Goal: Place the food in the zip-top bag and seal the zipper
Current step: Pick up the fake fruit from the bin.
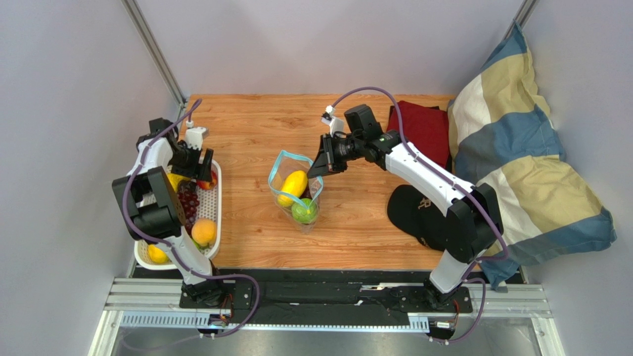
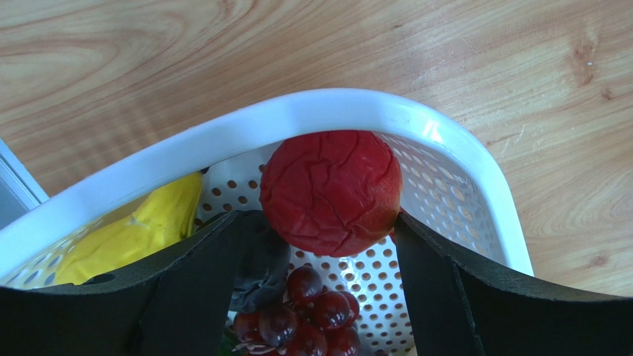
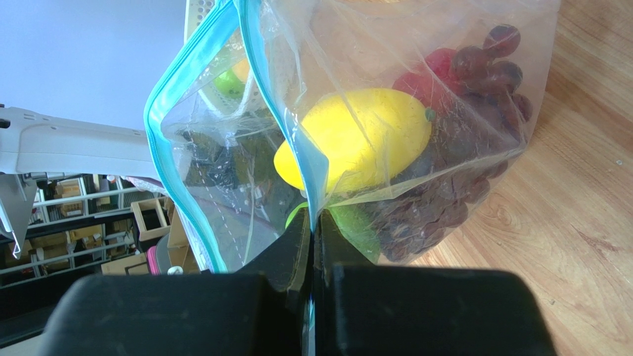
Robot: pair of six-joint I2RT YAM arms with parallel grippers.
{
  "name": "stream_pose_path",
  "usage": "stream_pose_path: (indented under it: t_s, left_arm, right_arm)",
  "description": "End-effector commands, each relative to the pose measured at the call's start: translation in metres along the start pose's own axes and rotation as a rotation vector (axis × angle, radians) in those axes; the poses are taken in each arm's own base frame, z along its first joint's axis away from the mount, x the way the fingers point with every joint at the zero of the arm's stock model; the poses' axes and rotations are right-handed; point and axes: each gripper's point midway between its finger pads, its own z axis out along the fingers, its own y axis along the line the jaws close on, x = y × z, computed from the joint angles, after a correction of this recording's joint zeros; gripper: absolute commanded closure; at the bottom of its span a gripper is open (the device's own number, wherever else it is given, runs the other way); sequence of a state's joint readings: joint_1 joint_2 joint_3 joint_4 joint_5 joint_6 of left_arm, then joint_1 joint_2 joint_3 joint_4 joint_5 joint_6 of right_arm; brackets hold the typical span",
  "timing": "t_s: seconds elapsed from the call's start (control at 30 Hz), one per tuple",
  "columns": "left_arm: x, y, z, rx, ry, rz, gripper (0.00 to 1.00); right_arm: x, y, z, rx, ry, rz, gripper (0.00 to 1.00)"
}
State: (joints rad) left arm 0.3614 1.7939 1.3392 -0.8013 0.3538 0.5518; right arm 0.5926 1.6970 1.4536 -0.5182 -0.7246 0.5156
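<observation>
A white basket on the left holds food: a red apple, dark grapes, a yellow piece and an orange fruit. My left gripper reaches into the basket's far end. Its widely spread fingertips touch both flanks of the red apple. The clear zip-top bag stands mid-table, mouth open, holding a yellow fruit, a green apple and grapes. My right gripper is shut on the right side of the blue zipper.
A black cap lies right of the bag, and a dark red cloth lies at the back right. A striped pillow fills the right side. A metal post rises at the back left corner.
</observation>
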Motion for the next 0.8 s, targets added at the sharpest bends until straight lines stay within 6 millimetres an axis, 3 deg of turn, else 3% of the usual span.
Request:
stream_pose_path:
  t_s: [0.0, 0.33, 0.47, 0.57, 0.6, 0.67, 0.77]
  left_arm:
    - [-0.006, 0.002, 0.012, -0.027, -0.023, -0.049, 0.16]
    - [0.003, -0.007, 0.027, -0.012, 0.002, -0.047, 0.13]
    - [0.006, -0.015, 0.017, 0.004, 0.011, -0.035, 0.25]
    - [-0.002, -0.025, -0.010, 0.007, -0.023, -0.019, 0.44]
    - [-0.011, -0.029, -0.028, -0.012, -0.066, 0.002, 0.48]
    - [-0.018, -0.037, -0.050, -0.012, -0.102, 0.022, 0.54]
    - [-0.042, -0.062, -0.103, 0.005, -0.226, 0.092, 0.58]
  right_arm:
    - [-0.006, 0.006, 0.001, -0.022, -0.026, -0.036, 1.00]
    - [-0.005, 0.005, 0.004, -0.026, -0.017, -0.024, 1.00]
    - [-0.008, 0.008, 0.002, -0.031, -0.022, -0.033, 1.00]
    - [-0.007, 0.009, 0.001, -0.028, -0.021, -0.042, 1.00]
    - [-0.006, 0.007, 0.000, -0.024, -0.017, -0.037, 1.00]
    - [-0.005, 0.006, 0.001, -0.023, -0.012, -0.043, 1.00]
    - [-0.003, 0.004, 0.002, -0.019, -0.004, -0.058, 1.00]
